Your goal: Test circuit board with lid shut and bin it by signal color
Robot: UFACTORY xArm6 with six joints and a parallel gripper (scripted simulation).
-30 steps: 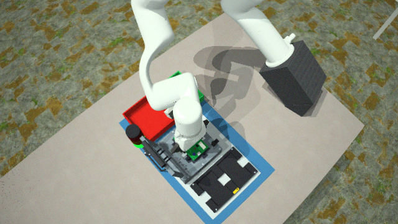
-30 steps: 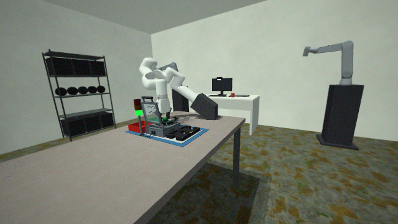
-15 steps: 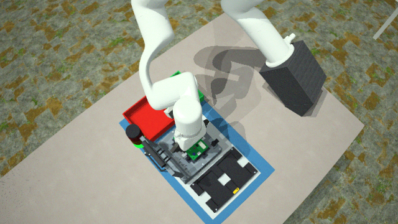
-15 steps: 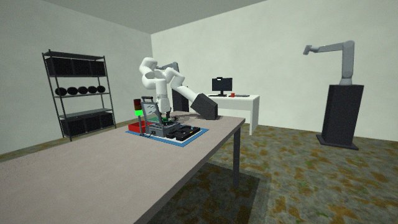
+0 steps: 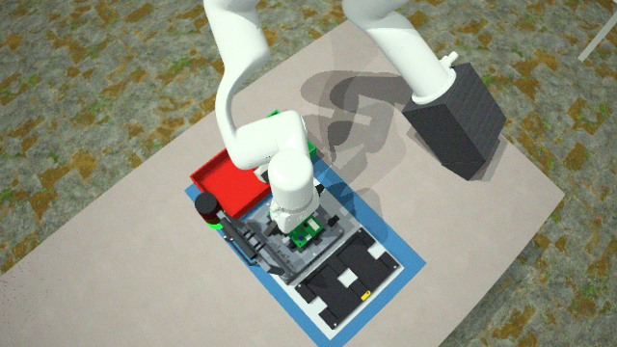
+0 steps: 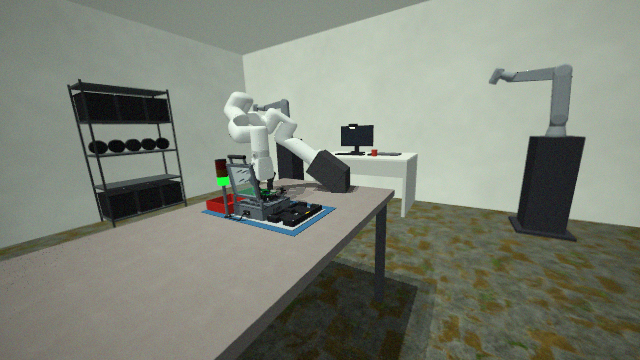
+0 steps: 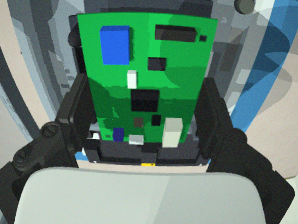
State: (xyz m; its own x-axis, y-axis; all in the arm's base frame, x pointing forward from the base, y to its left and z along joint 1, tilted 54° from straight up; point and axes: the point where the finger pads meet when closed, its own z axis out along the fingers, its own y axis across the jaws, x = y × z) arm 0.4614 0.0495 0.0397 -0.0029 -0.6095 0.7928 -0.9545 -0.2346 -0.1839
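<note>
My gripper (image 5: 303, 225) (image 7: 144, 90) is shut on the long edges of the green circuit board (image 5: 305, 235) (image 7: 175, 60), just above the tester (image 5: 308, 262) (image 6: 255, 210). The board is face up; in the wrist view its large blue part is at the far end and a white block at the near end. How far it is off the pins is hard to tell. The tester's lid (image 5: 239, 241) (image 6: 243, 178) stands open. The signal tower (image 5: 207, 206) (image 6: 222, 169) shows green. The red bin (image 5: 231, 185) (image 6: 215, 205) and green bin (image 5: 311, 149) stand beyond the tester, the green one partly hidden by the arm.
The black tray (image 5: 333, 295) (image 6: 295, 216) lies on the other side of the tester from the bins, with no board in its pockets. The raised lid and tower stand along one side of the blue mat (image 5: 405, 260). The red bin is beside the tester's end.
</note>
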